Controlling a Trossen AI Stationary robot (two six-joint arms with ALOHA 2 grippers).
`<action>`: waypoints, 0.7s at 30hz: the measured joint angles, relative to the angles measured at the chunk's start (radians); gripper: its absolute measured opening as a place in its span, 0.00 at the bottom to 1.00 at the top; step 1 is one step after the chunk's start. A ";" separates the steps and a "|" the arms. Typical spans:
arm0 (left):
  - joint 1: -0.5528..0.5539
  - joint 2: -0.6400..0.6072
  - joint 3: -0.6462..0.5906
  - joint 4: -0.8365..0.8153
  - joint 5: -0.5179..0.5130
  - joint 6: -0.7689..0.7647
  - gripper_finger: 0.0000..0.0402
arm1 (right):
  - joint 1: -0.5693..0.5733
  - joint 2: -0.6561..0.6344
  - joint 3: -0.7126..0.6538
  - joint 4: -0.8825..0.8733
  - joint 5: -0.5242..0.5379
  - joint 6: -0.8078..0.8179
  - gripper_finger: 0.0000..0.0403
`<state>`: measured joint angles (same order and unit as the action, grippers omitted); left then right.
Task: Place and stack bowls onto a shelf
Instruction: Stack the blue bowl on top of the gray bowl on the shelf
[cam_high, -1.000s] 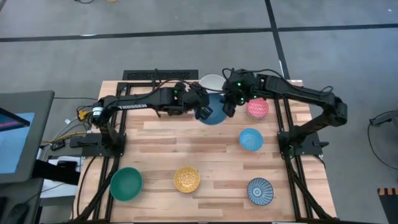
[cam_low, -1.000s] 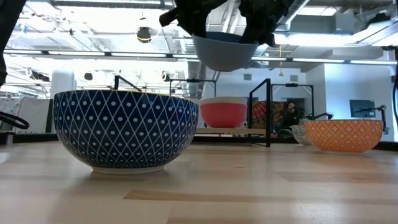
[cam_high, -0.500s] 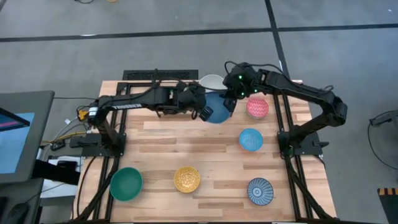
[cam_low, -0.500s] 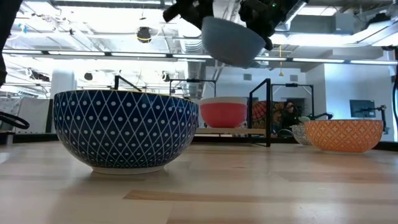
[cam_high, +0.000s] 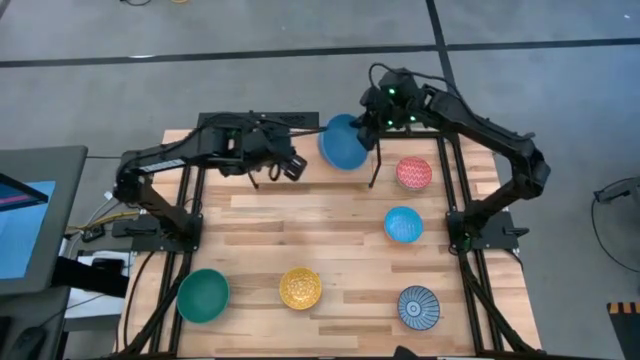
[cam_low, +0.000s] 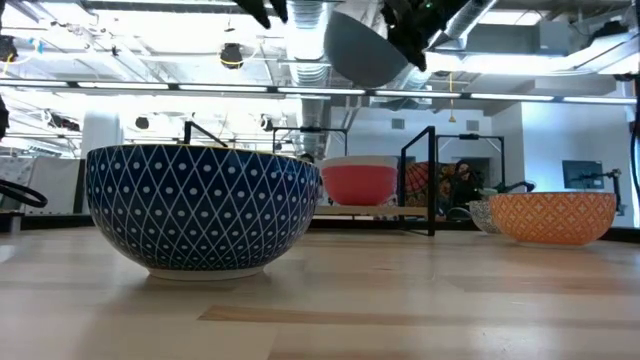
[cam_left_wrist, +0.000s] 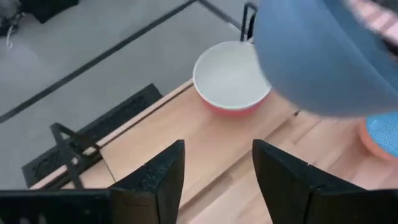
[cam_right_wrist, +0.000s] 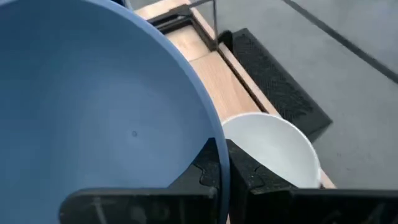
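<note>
Since a second ago, the blue bowl (cam_high: 343, 143) has passed from left arm to right.

High view: it hangs at upper centre over the shelf (cam_high: 300, 135), the right fingers (cam_high: 366, 133) clamped on its rim; the left fingers (cam_high: 290, 165), apart and empty, sit left of it.

Low view: the bowl rides tilted at top centre.

Left wrist view: one red-orange bowl (cam_left_wrist: 231, 78) stands on the shelf (likely the only one placed).

Right wrist view: rim pinched.

Five bowls wait on the table (cam_high: 250, 240).
</note>
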<state>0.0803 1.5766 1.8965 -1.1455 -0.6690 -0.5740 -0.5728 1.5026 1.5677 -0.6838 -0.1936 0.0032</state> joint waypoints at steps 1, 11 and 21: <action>0.000 -0.011 0.000 -0.007 -0.005 -0.005 0.43 | 0.000 0.006 0.013 -0.001 0.000 -0.002 0.06; -0.002 -0.094 0.000 -0.150 -0.040 -0.080 0.44 | -0.099 0.101 0.108 -0.019 0.009 -0.048 0.06; -0.002 -0.104 -0.011 -0.210 -0.054 -0.114 0.44 | -0.198 0.220 0.115 -0.062 -0.011 -0.088 0.06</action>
<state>0.0784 1.4723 1.8858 -1.3556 -0.7229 -0.6880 -0.7713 1.7223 1.6829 -0.7458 -0.2050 -0.0846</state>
